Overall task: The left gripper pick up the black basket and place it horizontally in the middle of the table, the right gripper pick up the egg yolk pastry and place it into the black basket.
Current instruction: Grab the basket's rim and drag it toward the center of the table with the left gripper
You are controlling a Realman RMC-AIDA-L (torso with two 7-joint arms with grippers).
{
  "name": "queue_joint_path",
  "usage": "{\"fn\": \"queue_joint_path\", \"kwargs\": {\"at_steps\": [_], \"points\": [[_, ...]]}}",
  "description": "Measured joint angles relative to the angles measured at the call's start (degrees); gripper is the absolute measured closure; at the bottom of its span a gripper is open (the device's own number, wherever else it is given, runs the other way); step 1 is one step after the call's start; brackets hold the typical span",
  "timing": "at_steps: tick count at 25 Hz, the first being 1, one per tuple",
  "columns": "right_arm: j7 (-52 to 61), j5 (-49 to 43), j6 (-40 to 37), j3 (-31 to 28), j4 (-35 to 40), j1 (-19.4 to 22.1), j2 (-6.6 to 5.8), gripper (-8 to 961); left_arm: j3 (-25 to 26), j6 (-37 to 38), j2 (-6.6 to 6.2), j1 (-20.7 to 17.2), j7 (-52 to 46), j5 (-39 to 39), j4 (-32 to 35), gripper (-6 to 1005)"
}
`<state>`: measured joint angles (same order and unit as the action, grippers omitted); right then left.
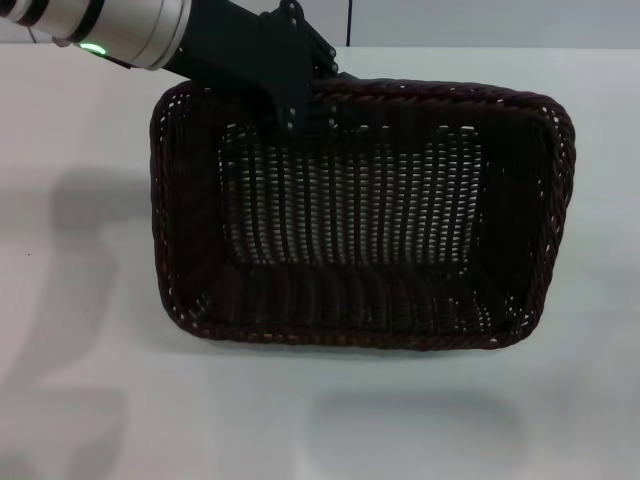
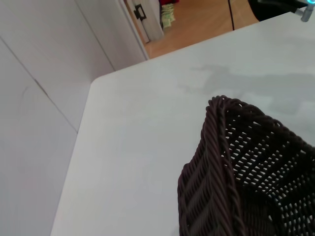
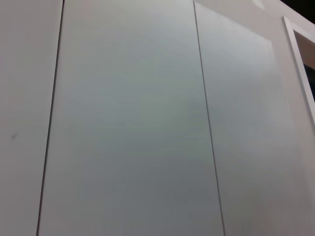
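One step underway: my left gripper (image 1: pixel 300 105) clamped on far rim of black basket (image 1: pixel 360 215), basket held tilted above table (image 1: pixel 80 380). Placement not done. Pastry, my right gripper unseen; pastry step remains.

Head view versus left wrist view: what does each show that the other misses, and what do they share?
Only the head view shows the whole black basket, its interior with nothing in it, and the left gripper at its far rim. The basket looks lifted and tilted, with a shadow on the table in front of it.

Only the left wrist view shows the table's rounded corner, a wooden floor beyond, and a dark part with a blue light at the far edge.

Both show the basket's braided rim, the white tabletop and a white wall beside it. Neither shows the egg yolk pastry.
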<state>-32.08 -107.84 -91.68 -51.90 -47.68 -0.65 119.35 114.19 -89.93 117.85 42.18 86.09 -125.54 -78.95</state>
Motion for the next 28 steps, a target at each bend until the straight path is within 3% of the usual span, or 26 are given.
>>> {"fn": "queue_joint_path", "kwargs": {"at_steps": [12,15,24,28], "points": [[0.0,-0.15,-1.26,1.0,-0.44,0.57,-0.1,236,-3.01,1.72,0.27,-1.52,-1.1,-1.35,-0.8,750],[0.0,-0.12,-1.62,1.41,-0.58,0.74,-0.17,236,-3.05,2.63,0.27,-2.0,-1.02,-1.04,-1.11,581],[-0.09,-0.16,-2.1,1.98,-1.01,1.37,-0.17,236,-3.4,8.11,0.46,-3.46,-0.61,2.07,-1.72,582],[-0.09,-0.24,-2.14,2.08,-1.02,1.38,-0.17,236,-3.12,13.27,0.5,-6.35,-0.62,6.01,-4.01,582]]}}
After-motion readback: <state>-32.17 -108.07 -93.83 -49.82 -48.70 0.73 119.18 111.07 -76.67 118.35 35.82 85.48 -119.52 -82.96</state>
